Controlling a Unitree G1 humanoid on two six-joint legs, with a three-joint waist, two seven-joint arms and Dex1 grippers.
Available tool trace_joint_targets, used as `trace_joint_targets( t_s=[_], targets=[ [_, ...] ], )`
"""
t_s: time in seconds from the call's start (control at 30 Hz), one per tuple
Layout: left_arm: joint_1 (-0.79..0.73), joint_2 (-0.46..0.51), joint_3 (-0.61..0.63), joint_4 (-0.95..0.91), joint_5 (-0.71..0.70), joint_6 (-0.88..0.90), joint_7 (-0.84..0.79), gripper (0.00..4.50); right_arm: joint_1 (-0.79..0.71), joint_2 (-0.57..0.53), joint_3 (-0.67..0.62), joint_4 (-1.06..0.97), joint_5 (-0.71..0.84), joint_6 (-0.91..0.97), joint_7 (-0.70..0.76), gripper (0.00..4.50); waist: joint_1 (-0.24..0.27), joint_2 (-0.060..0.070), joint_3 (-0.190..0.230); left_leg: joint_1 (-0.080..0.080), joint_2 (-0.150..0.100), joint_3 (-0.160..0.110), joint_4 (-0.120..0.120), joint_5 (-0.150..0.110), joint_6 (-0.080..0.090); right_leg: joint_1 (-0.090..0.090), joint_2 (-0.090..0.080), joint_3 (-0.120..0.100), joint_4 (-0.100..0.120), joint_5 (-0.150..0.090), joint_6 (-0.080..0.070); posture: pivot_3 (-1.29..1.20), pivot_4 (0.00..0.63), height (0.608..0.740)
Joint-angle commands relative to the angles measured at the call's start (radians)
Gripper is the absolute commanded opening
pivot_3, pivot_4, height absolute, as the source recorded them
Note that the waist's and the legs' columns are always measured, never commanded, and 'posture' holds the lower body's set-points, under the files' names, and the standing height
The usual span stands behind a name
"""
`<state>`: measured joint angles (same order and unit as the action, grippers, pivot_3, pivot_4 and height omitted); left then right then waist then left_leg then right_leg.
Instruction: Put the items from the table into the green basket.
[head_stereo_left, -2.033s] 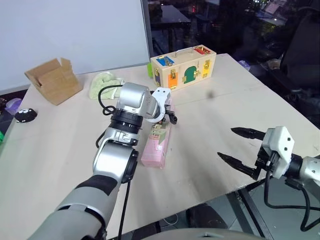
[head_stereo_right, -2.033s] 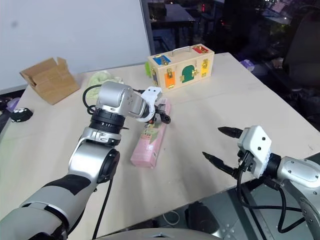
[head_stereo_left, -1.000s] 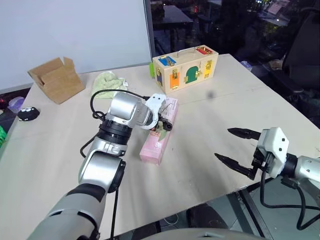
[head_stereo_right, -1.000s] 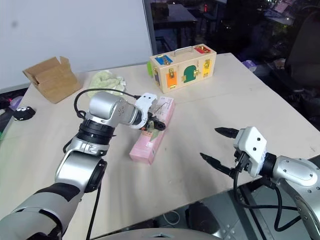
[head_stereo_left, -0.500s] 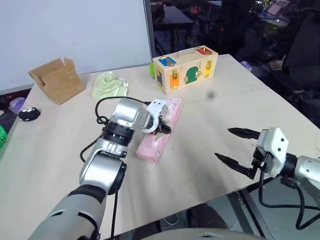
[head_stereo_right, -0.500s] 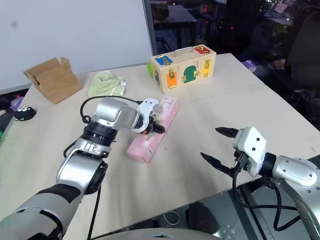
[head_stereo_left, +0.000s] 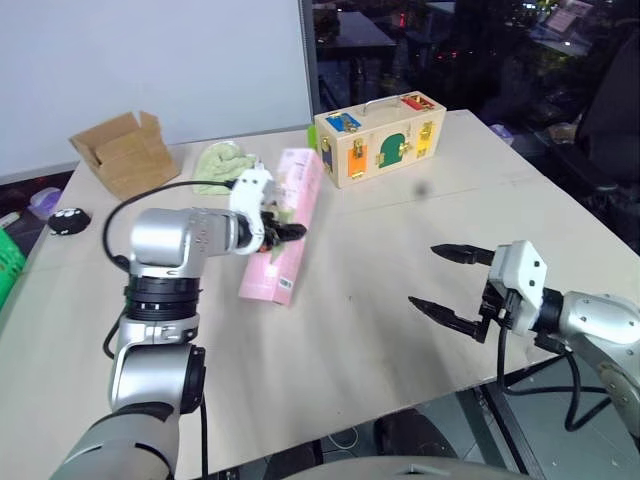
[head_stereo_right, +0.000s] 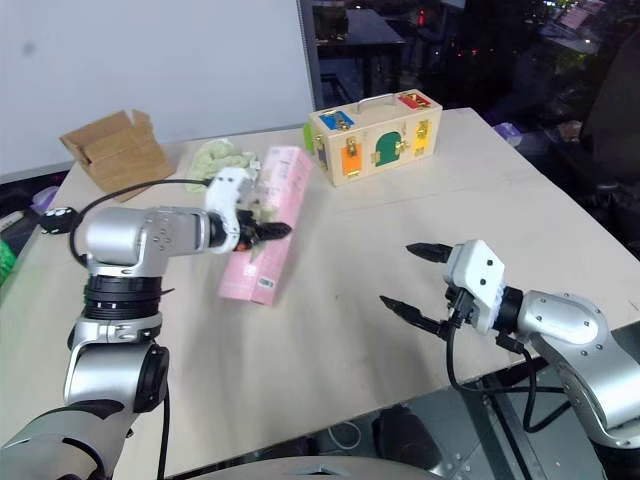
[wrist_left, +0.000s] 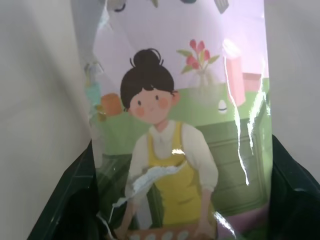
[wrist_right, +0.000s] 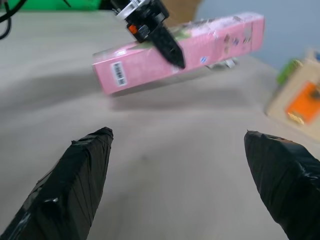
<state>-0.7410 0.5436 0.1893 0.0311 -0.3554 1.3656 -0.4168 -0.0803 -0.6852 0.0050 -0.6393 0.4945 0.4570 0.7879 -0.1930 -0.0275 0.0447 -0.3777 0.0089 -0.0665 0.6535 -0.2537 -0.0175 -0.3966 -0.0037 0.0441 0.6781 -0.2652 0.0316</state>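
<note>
Pink carton (head_stereo_left: 284, 226) clamped in the left hand (head_stereo_left: 281, 230), clear of the table (head_stereo_left: 400, 250); right hand (head_stereo_left: 452, 284) spread wide, empty.

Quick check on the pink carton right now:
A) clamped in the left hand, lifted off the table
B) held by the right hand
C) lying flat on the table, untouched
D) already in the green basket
A: the left hand is shut on the pink carton, which hangs tilted above the table, its shadow beneath it in the right wrist view; the right hand is open and empty.
</note>
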Motion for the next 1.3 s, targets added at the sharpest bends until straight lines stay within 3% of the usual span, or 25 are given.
trace_joint_targets(
  t_s=[0.03,0.2,0.23,0.37,0.67,0.9,1.0,1.03,1.2,1.3],
  targets=[
    [-0.038,0.079,0.188,0.006,0.040,-0.131,0.081,3.29,-0.119,0.055,0.051,0.041,0.016,-0.030,0.025,4.50,0.016,0.000,0.000,0.000,0.000,0.000,0.000,0.000,0.000,0.000,0.000,0.000,0.000,0.001,-0.001,-0.06,0.000,0.740],
    [-0.058,0.238,0.288,0.183,0.100,-0.392,0.125,3.29,-0.332,0.189,0.176,0.190,-0.041,-0.073,0.050,4.50,0.057,0.000,0.000,0.001,0.001,-0.001,-0.001,0.000,0.000,0.000,0.001,-0.002,0.001,0.002,-0.004,0.01,0.000,0.740],
    [-0.054,0.275,0.295,0.220,0.117,-0.453,0.127,3.29,-0.379,0.225,0.200,0.232,-0.056,-0.082,0.048,4.50,0.100,-0.001,0.000,0.001,0.001,-0.001,-0.001,0.000,0.000,-0.001,0.001,-0.003,0.001,0.002,-0.004,0.04,0.000,0.740],
    [-0.044,0.435,0.307,0.418,0.177,-0.722,0.086,3.29,-0.542,0.380,0.262,0.385,-0.088,-0.104,0.025,4.50,0.148,-0.004,0.000,-0.003,-0.003,-0.003,-0.001,0.000,-0.001,-0.005,-0.006,-0.004,0.002,0.003,-0.005,0.12,0.000,0.740],
    [-0.240,0.682,0.182,0.928,0.286,-1.201,-0.015,3.29,-0.707,0.550,0.287,0.487,-0.044,-0.070,0.084,4.50,0.233,-0.010,-0.003,-0.010,-0.005,0.002,-0.002,0.002,-0.004,-0.011,-0.006,-0.012,0.001,0.004,-0.006,0.15,0.000,0.740],
    [-0.278,0.745,0.130,1.215,0.357,-1.371,0.045,3.29,-0.736,0.585,0.291,0.509,-0.055,-0.079,0.095,4.50,0.241,-0.011,-0.004,-0.002,-0.005,0.000,-0.002,0.001,-0.001,-0.002,-0.006,-0.015,0.002,0.003,-0.006,0.15,0.000,0.740],
    [-0.202,0.750,0.130,1.266,0.366,-1.396,0.065,4.08,-0.731,0.587,0.293,0.510,-0.058,-0.081,0.094,4.50,0.236,-0.011,-0.004,-0.001,-0.003,-0.001,-0.001,0.001,-0.001,0.000,-0.005,-0.016,0.002,0.003,-0.006,0.12,0.000,0.740],
    [-0.182,0.751,0.145,1.273,0.353,-1.404,0.083,4.44,-0.727,0.586,0.294,0.507,-0.058,-0.081,0.096,4.50,0.233,-0.012,-0.004,-0.001,-0.003,-0.001,-0.001,0.001,-0.001,-0.001,-0.004,-0.016,0.003,0.003,-0.006,0.12,0.000,0.740],
    [-0.148,0.741,0.216,1.231,0.277,-1.485,0.092,4.44,-0.708,0.562,0.278,0.485,-0.044,-0.080,0.113,4.50,0.232,-0.013,-0.005,-0.003,-0.003,-0.002,-0.001,0.001,-0.001,-0.001,-0.005,-0.018,0.002,0.004,-0.006,0.13,0.000,0.740],
    [-0.081,0.657,0.274,1.080,0.184,-1.545,0.002,4.44,-0.689,0.535,0.268,0.474,-0.033,-0.085,0.139,4.50,0.237,-0.013,-0.005,-0.002,-0.003,-0.002,-0.001,0.001,-0.001,-0.001,-0.006,-0.018,0.002,0.004,-0.006,0.14,0.000,0.740]
  ],
)
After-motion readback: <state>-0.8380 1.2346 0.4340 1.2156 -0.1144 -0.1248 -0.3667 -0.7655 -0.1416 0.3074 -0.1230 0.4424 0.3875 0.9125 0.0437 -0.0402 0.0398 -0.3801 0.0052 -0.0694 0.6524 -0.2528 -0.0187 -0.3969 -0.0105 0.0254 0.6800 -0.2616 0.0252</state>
